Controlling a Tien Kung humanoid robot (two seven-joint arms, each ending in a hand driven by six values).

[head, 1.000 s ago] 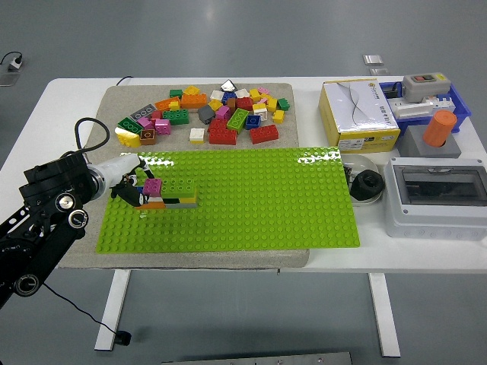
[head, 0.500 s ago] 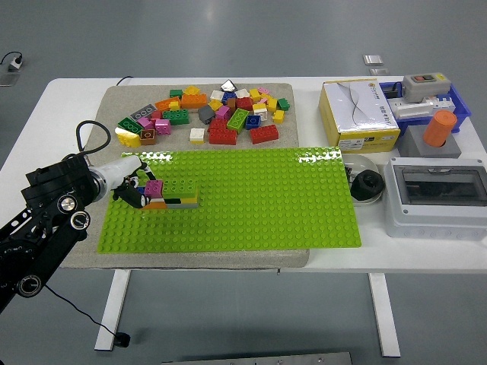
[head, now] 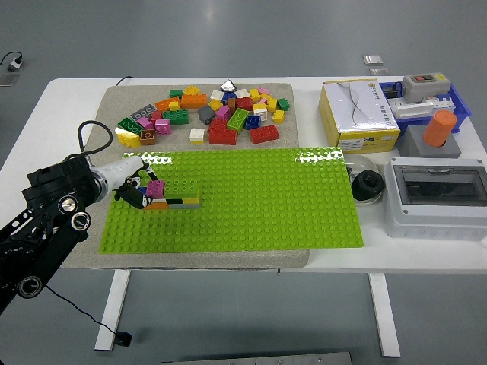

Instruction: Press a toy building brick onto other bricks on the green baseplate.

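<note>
A green baseplate (head: 251, 198) lies on a grey mat. Near its left end stands a small stack of bricks (head: 175, 195): a pink brick (head: 156, 188) and a lime brick (head: 183, 188) on top of orange, black, yellow and grey bricks. My left hand (head: 135, 188) reaches in from the left, its black fingers (head: 131, 196) curled against the pink brick at the stack's left end. Whether the fingers clasp the pink brick or only press on it is not clear. The right arm is out of sight.
Several loose bricks (head: 213, 114) lie scattered on the mat behind the baseplate. At the right stand a yellow box (head: 358, 114), a blue bin (head: 434, 103), an orange cylinder (head: 439, 128), a small bowl (head: 367, 185) and a grey enclosure (head: 437, 196).
The left hand has moved slightly right along with the brick stack and the baseplate, which has shifted a few pixels to the right.
</note>
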